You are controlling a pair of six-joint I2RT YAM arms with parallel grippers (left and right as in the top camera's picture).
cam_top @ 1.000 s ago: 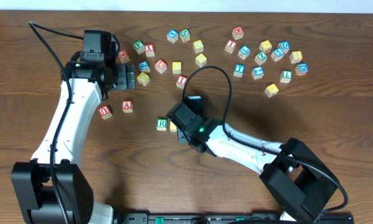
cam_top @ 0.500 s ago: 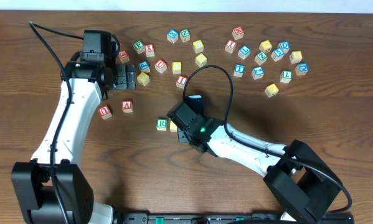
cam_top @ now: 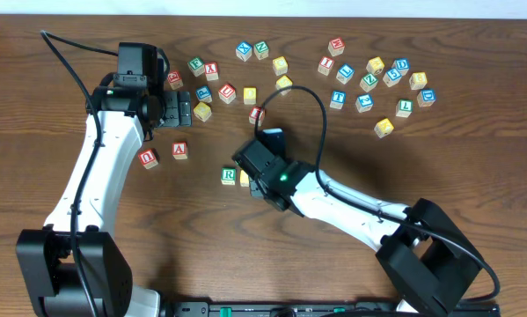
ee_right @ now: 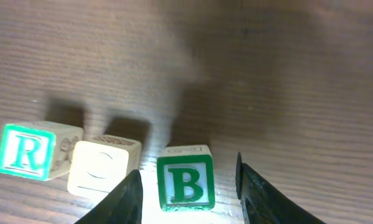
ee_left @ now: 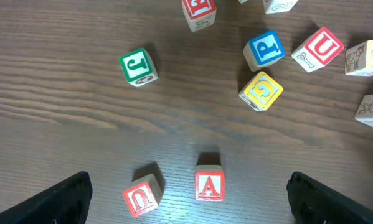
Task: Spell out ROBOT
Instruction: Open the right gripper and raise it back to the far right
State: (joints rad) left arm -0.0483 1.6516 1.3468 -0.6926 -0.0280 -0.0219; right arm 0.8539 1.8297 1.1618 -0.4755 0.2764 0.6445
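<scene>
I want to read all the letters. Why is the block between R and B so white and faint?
Right wrist view: strong light washes out the pale block between the R block and B block, so its letter barely shows; the far wood is blurry. Left wrist view: even light, the A block reads sharp. Overhead view: evenly lit, no glare.

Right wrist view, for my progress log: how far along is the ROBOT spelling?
Done: the R block and a pale block, likely O, sit side by side. In hand: the B block stands next in the row between the right gripper's open fingers, not clamped. Left: a second O and a T must come from the scattered blocks; the left gripper hangs open above the A block.
</scene>
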